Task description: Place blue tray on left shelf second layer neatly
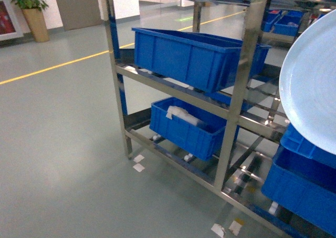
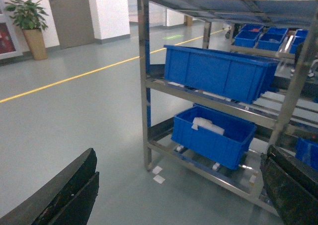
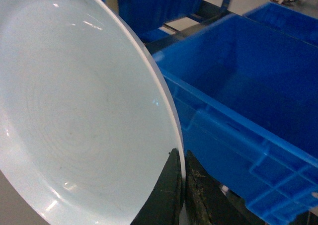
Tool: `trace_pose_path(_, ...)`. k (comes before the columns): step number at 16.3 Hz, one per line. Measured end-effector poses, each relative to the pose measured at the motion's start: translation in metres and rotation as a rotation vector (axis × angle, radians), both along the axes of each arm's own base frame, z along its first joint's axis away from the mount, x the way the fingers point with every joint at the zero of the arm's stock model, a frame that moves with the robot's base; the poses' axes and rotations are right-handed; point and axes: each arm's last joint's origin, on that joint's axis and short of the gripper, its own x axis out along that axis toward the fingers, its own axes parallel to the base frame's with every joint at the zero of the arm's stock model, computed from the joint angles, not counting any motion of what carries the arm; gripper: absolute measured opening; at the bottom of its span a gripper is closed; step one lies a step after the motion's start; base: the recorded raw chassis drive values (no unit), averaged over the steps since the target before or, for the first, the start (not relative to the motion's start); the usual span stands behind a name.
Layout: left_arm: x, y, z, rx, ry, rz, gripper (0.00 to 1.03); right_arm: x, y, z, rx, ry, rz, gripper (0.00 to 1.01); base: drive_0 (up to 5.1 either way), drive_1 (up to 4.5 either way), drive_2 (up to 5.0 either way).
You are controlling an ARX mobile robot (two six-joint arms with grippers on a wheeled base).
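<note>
Right gripper (image 3: 181, 185) pinches rim of blue tray (image 3: 74, 111), fingers clamped either side of edge. Tray held tilted, near upright, above open blue crate (image 3: 248, 106). Left gripper (image 2: 174, 195) fingers spread wide, nothing between them, high over floor (image 2: 74, 120) in front of shelf (image 1: 247, 64). On shelf: big crate (image 1: 184, 57) on upper rails, smaller crate (image 1: 184, 127) with white item (image 1: 181, 114) below it. Tray (image 1: 312, 80) hangs right of shelf's front post, not yet on any tier.
</note>
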Motion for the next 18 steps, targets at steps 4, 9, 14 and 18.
trace_pose_path(4, 0.0000, 0.0000, -0.0001, 0.000, 0.001, 0.001, 0.98, 0.0000, -0.0002, -0.0002, 0.001, 0.002, 0.001, 0.02, -1.7, 2.41, -5.8)
trace_pose_path(9, 0.0000, 0.0000, -0.0001, 0.000, 0.001, 0.001, 0.98, 0.0000, -0.0003, -0.0001, 0.001, 0.000, 0.000, 0.02, -1.7, 2.41, -5.8)
trace_pose_path(14, 0.0000, 0.0000, -0.0001, 0.000, 0.001, 0.001, 0.98, -0.0005, -0.0002, 0.0010, 0.000, -0.005, 0.001, 0.02, -1.8, 2.48, -6.0)
trace_pose_path(18, 0.0000, -0.0001, -0.0001, 0.000, 0.001, 0.000, 0.98, -0.0006, -0.0003, 0.0008, 0.000, -0.003, -0.001, 0.02, -1.1, 3.23, -5.4)
